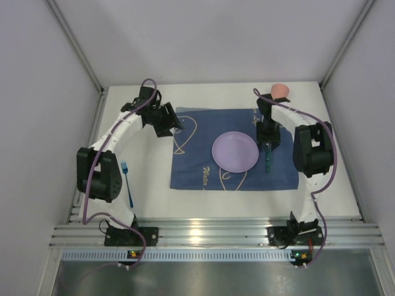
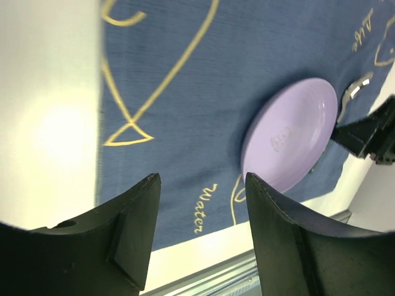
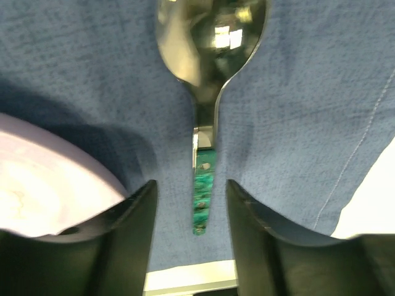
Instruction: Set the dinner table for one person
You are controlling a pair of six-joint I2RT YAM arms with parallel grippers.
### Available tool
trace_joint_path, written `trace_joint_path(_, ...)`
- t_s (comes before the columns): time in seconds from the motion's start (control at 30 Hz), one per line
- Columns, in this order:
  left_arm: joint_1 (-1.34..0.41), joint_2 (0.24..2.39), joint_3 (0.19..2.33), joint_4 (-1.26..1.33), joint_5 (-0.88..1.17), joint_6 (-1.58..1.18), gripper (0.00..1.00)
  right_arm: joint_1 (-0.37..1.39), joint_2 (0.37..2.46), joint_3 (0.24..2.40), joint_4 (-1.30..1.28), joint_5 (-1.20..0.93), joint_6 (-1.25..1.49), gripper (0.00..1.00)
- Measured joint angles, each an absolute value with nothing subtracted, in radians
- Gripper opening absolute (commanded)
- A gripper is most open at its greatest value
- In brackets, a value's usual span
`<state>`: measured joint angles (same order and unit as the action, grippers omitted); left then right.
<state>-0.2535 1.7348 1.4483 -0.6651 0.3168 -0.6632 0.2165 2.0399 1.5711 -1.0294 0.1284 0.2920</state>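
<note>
The white dinner table (image 1: 154,200) carries a dark-blue cloth (image 1: 197,166) with a purple plate (image 1: 235,152) on it. A spoon with a green handle (image 1: 268,159) lies on the cloth just right of the plate. My right gripper (image 1: 268,140) is open and low over it. In the right wrist view the gripper (image 3: 190,185) has its jaws either side of the green handle (image 3: 203,197), not touching it, with the spoon bowl (image 3: 210,37) ahead. My left gripper (image 1: 174,126) hovers open and empty over the cloth's far-left corner. Its wrist view (image 2: 202,179) shows the cloth (image 2: 185,80) and the plate (image 2: 290,135).
A blue fork (image 1: 127,180) lies on the bare table left of the cloth, beside the left arm. A pink cup (image 1: 279,90) stands at the far right behind the right arm. Aluminium rails (image 1: 216,231) edge the near side, and grey walls enclose the table.
</note>
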Motion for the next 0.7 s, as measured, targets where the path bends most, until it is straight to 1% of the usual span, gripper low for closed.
trace_joint_path(0.03, -0.233, 1.724, 1.436, -0.669, 0.314, -0.659, 0.62, 0.221, 2.040, 1.571, -1.030, 0.128, 0.294, 0.54)
trace_joint_path(0.07, -0.215, 1.716, 1.427, -0.670, 0.309, -0.654, 0.62, 0.226, 2.039, 1.571, -1.030, 0.128, 0.292, 0.59)
trace_joint_path(0.13, -0.187, 1.701, 1.415, -0.675, 0.296, -0.646, 0.62, 0.235, 2.033, 1.569, -1.029, 0.128, 0.293, 0.63)
trace_joint_path(0.17, -0.180, 1.693, 1.409, -0.675, 0.293, -0.641, 0.62, 0.238, 2.026, 1.566, -1.029, 0.130, 0.292, 0.67)
trace_joint_path(0.27, -0.176, 1.671, 1.388, -0.676, 0.284, -0.633, 0.61, 0.239, 1.991, 1.568, -1.039, 0.130, 0.299, 0.71)
trace_joint_path(0.33, -0.176, 1.658, 1.373, -0.675, 0.282, -0.633, 0.61, 0.231, 1.974, 1.608, -1.063, 0.128, 0.300, 0.72)
trace_joint_path(0.43, -0.178, 1.650, 1.346, -0.672, 0.287, -0.636, 0.60, 0.204, 1.974, 1.769, -1.094, 0.113, 0.305, 0.73)
trace_joint_path(0.53, -0.178, 1.650, 1.315, -0.672, 0.295, -0.640, 0.59, 0.137, 1.996, 1.993, -1.102, 0.059, 0.312, 0.74)
trace_joint_path(0.63, -0.181, 1.650, 1.304, -0.673, 0.298, -0.641, 0.59, 0.011, 2.064, 2.222, -1.057, -0.049, 0.345, 0.77)
trace_joint_path(0.7, -0.184, 1.650, 1.304, -0.672, 0.298, -0.641, 0.59, -0.061, 2.114, 2.300, -1.012, -0.111, 0.368, 0.79)
